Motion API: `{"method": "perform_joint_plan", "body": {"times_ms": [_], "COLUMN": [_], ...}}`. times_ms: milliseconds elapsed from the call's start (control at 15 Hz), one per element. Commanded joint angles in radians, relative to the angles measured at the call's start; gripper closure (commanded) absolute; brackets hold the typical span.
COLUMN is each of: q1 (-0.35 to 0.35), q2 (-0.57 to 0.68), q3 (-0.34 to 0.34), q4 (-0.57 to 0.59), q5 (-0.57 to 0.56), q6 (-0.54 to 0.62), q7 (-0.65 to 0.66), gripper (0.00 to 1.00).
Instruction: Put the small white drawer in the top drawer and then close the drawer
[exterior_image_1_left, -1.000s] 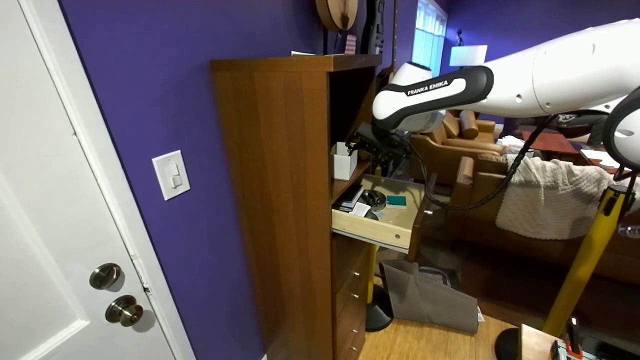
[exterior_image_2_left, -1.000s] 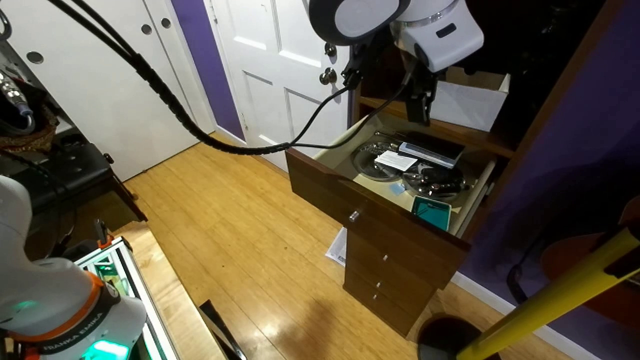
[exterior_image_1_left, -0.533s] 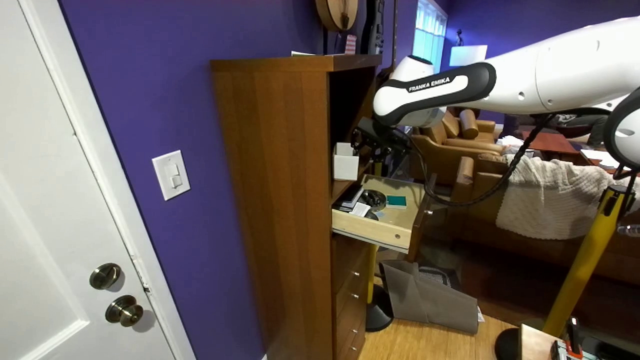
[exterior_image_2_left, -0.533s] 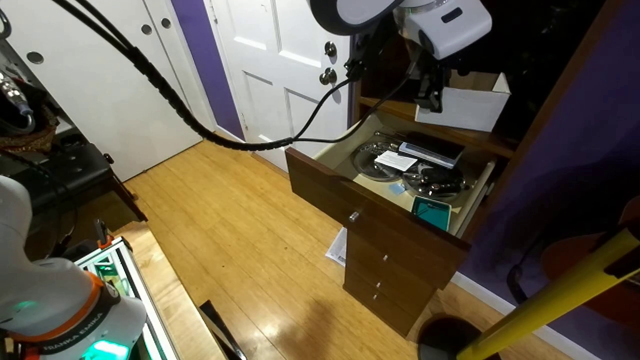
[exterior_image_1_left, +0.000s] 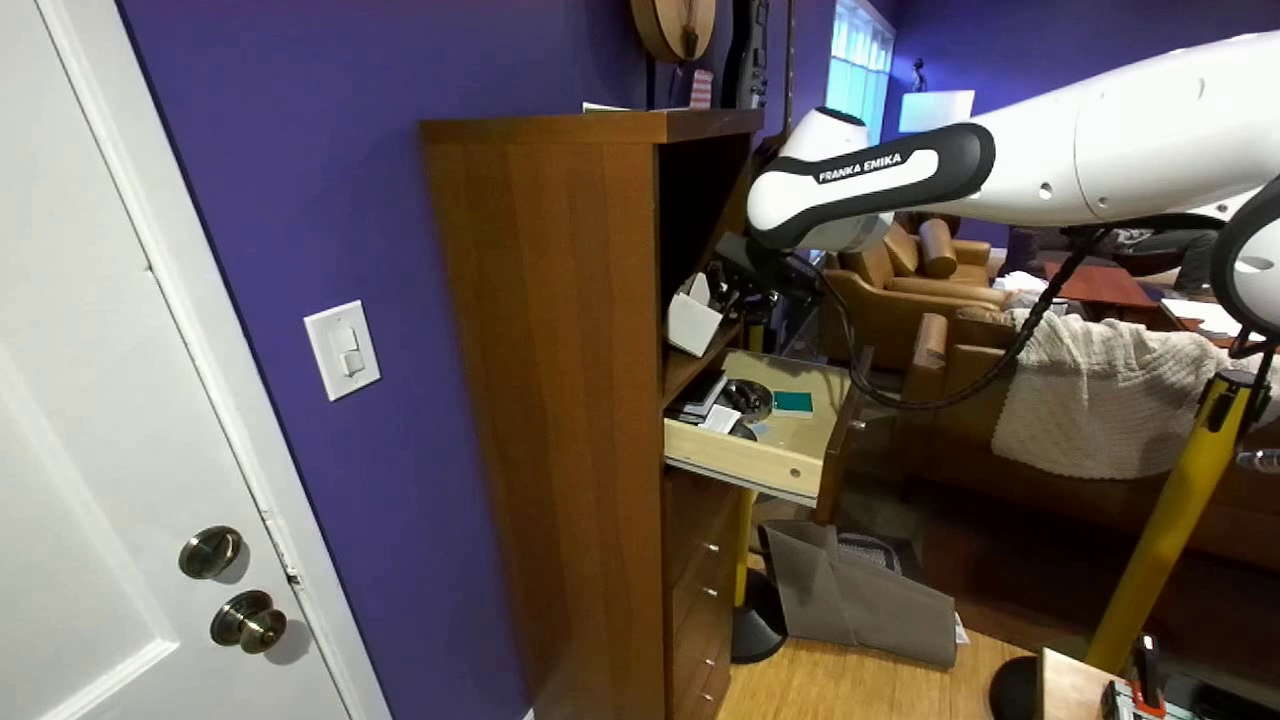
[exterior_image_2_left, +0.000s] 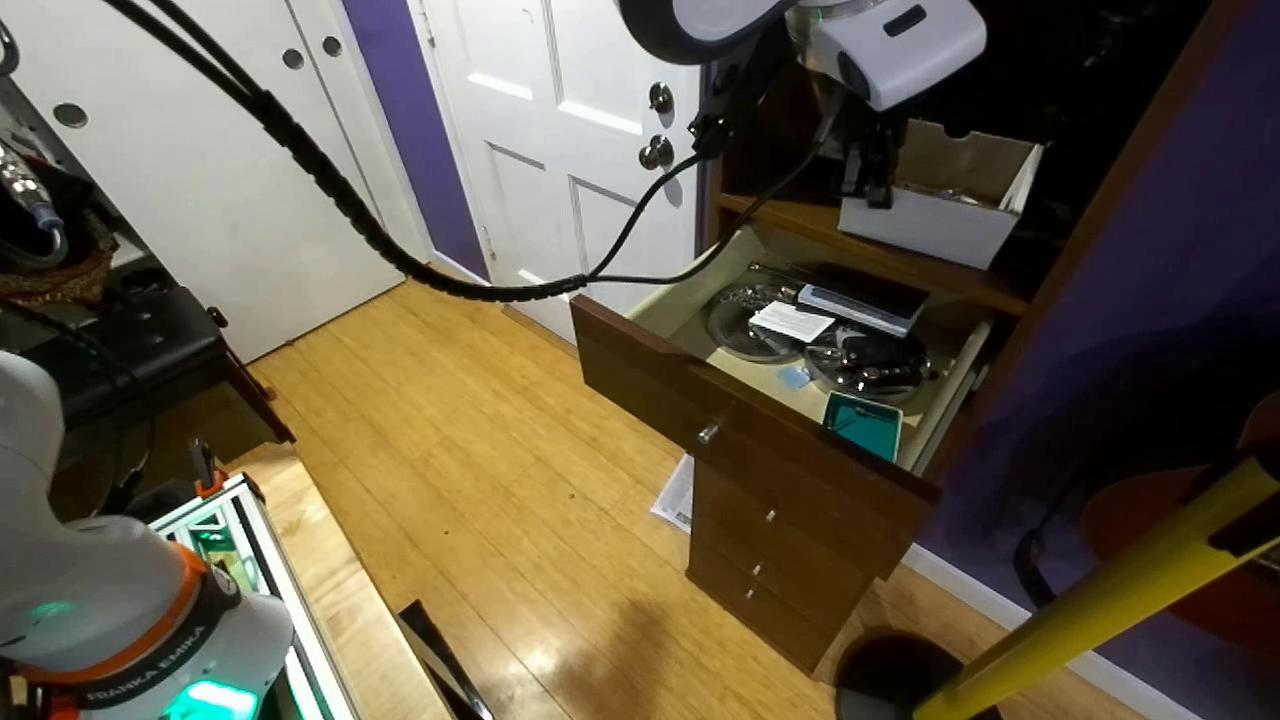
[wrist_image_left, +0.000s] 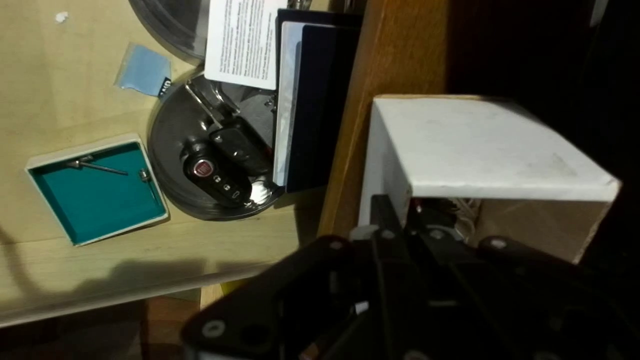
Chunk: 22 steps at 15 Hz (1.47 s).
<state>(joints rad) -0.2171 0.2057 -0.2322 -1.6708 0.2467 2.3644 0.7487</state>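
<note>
The small white drawer (exterior_image_2_left: 930, 230), an open-topped white box, sits tilted on the cabinet shelf above the top drawer in both exterior views. In the wrist view, the white box (wrist_image_left: 490, 145) has a pale cord-like thing and dark items inside. My gripper (wrist_image_left: 405, 215) is closed on the box's side wall, one finger outside it and one inside; the inner fingertip is dark and hard to make out. The top drawer (exterior_image_2_left: 790, 460) is pulled out below. It holds round dishes with keys, a white card, dark booklets and a small teal-lined box (wrist_image_left: 105, 192).
The shelf's wooden edge (wrist_image_left: 395, 50) runs between the box and the drawer. Tall cabinet sides (exterior_image_1_left: 560, 400) enclose the shelf. A yellow pole (exterior_image_2_left: 1100, 600) stands beside the cabinet, and the arm's black cable (exterior_image_2_left: 480, 290) hangs in front of the drawer.
My gripper has moved up slightly and its jaws have closed onto the box's wall. The white box has shifted and tipped over at an angle. The top drawer has not moved.
</note>
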Motion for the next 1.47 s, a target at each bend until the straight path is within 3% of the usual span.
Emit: {"method": "perform_joint_plan", "body": {"times_ms": [0, 600, 1067, 1133, 1400], "q1": [0.007, -0.003, -0.017, -0.018, -0.021], "q2": [-0.044, -0.3, -0.399, -0.371, -0.375], "q3": [-0.002, 0.003, -0.065, -0.041, -0.062], "q4": [-0.025, -0.193, -0.303, -0.265, -0.283], "q5": [-0.023, -0.073, 0.014, -0.022, -0.003], "q6": [-0.04, -0.266, -0.343, -0.329, -0.334], "q7": [-0.003, -0.287, -0.82, -0.699, -0.8], "gripper": [0.99, 0.99, 0.99, 0.96, 0.96]}}
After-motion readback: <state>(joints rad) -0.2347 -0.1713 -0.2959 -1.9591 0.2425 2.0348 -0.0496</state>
